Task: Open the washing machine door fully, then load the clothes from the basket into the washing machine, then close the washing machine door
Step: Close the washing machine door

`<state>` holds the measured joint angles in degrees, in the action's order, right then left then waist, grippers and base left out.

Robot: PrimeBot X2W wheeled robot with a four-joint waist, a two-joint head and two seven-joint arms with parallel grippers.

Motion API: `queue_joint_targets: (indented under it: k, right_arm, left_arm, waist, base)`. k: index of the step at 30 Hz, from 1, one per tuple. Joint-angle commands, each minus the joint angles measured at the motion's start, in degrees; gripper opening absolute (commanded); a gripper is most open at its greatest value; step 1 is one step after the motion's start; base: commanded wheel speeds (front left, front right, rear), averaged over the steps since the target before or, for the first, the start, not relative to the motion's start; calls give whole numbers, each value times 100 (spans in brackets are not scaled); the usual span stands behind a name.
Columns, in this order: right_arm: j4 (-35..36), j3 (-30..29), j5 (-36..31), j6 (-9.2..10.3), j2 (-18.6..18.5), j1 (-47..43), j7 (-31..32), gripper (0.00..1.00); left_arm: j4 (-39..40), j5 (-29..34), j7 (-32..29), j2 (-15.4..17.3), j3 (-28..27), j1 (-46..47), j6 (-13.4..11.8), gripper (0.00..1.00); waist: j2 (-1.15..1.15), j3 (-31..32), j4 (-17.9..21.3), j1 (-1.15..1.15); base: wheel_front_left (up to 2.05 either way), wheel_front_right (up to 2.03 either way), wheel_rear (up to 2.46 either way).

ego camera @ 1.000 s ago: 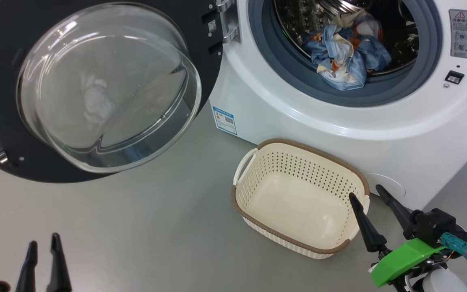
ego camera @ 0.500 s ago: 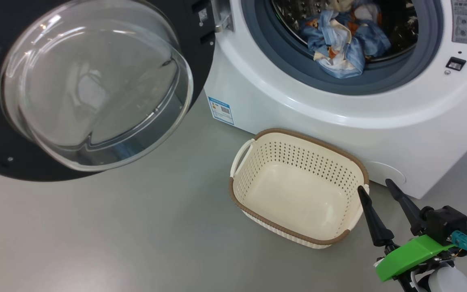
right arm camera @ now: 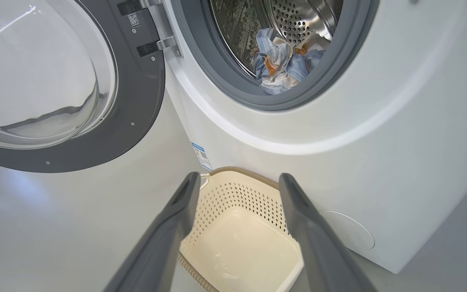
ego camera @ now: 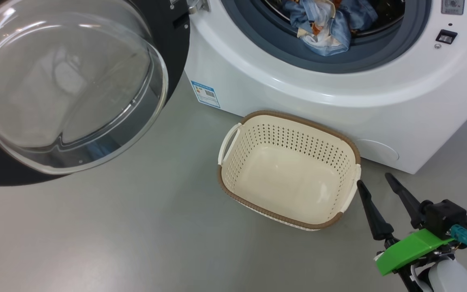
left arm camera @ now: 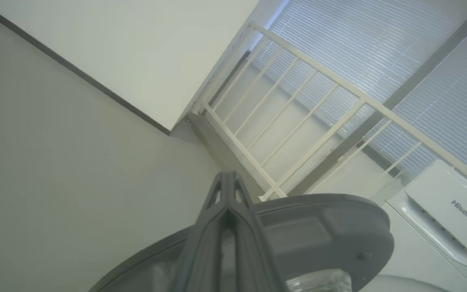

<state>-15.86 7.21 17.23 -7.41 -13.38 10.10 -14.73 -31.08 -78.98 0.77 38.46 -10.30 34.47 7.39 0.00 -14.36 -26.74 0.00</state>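
Observation:
The washing machine (ego camera: 298, 97) (right arm camera: 379, 142) stands with its door (ego camera: 63, 85) (right arm camera: 47, 77) swung wide open to the left. The light blue printed clothes (ego camera: 322, 20) (right arm camera: 282, 65) lie in the steel drum, just behind the grey gasket. The cream basket (ego camera: 290, 170) (right arm camera: 241, 235) sits on the floor in front of the machine with nothing in it. My right gripper (ego camera: 373, 182) (right arm camera: 237, 182) is open, its fingers spread just right of the basket's rim. In the left wrist view my left gripper (left arm camera: 227, 178) is shut on nothing, its tips together beside the door's dark edge (left arm camera: 322, 227).
Grey floor (ego camera: 136, 235) lies open to the left of the basket, under and beside the open door. A white railing (left arm camera: 298, 121) and window blinds (left arm camera: 379, 48) show beyond the door. A blue label (ego camera: 206, 94) marks the machine's lower corner.
The head camera has tilted, so the whole scene slid up and left. The left gripper's fingers, seen at the lower left a second ago, have left the head view. The right gripper stays open.

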Motion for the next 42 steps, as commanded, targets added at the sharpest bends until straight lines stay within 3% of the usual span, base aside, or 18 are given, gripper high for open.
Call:
queue_joint_targets:
  k: [1,11,17,42]
  right_arm:
    - [125,167,-49,-8,-52,165,-27,100]
    - [153,242,-109,-8,-178,289,-27,100]
    - [182,291,-150,-8,-248,373,-27,100]
    - [268,405,-231,-8,-377,550,-27,100]
  left_arm:
    - [22,-129,-145,486,-152,219,10,0]
    - [-771,-993,-1464,910,-5,764,10,0]
    - [-919,-1189,-1840,1009,-61,866,10,0]
    - [-914,-1066,-1775,982,-96,814,10,0]
  waist:
    - [0,-60,46,0]
    - [0,-346,172,0]
    - [0,-530,233,0]
    - [0,-851,367,0]
  base:
    - [0,0,0]
    - [0,0,0]
    - [0,0,0]
    - [0,0,0]
